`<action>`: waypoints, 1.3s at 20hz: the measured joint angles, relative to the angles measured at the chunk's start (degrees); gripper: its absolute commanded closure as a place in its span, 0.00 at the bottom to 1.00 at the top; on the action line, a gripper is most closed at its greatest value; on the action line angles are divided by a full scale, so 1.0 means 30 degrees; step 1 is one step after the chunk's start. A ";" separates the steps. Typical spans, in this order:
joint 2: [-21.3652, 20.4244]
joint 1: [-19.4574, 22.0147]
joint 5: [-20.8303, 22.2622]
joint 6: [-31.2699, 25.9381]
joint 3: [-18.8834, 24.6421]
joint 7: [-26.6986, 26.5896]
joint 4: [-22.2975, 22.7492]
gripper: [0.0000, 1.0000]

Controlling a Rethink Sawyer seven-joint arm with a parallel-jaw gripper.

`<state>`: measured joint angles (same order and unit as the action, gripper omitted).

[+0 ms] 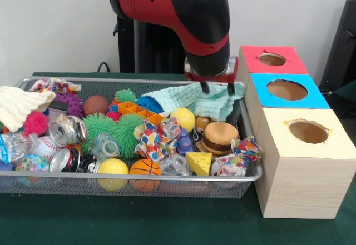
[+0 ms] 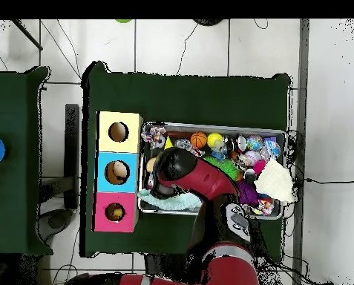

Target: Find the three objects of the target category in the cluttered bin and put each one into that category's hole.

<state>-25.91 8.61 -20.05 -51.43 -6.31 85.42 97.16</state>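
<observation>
**Fingers poised over the cloth at the bin's box-side end**

The gripper [image 1: 217, 87] hangs above the pale mint knitted cloth [image 1: 194, 99] in the wire mesh bin [image 1: 139, 178], its two dark fingers [image 1: 204, 87] spread moderately and holding nothing, tips at the cloth's surface. The cloth lies directly beneath, its length running along the bin's far rim. The red-topped box hole [image 1: 272, 59] is just beside the gripper.

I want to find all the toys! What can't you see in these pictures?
- Gripper from overhead: the arm hides it.
- Bin middle from overhead: arm covers it.
- Holes in the boxes, front view: view too slanted to see the bottoms.
- Toys under the mint cloth: buried.
</observation>
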 measured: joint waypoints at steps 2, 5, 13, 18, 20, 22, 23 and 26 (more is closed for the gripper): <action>-0.0026 -0.0157 0.0208 -0.1230 -0.0245 0.0000 0.0246 0.00; -0.0211 -0.0394 0.0545 -0.2569 -0.0726 0.0000 0.0699 0.00; -0.1371 -0.0489 0.0578 -0.1314 -0.1671 0.0000 0.2189 0.00; -0.2845 0.0067 0.0342 0.4963 -0.1764 0.0000 0.3474 0.00; -0.3393 0.0375 0.0173 0.6829 -0.1756 0.0000 0.3927 0.00; -0.3990 0.0787 0.0004 0.8575 -0.1671 0.0000 0.4385 0.00; -0.4193 0.0937 -0.0023 0.9111 -0.1632 0.0000 0.4526 0.00; -0.5199 0.1469 -0.0102 1.1339 -0.1632 0.0000 0.5134 0.00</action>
<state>-41.51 13.01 -20.36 -17.41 -11.20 85.42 112.56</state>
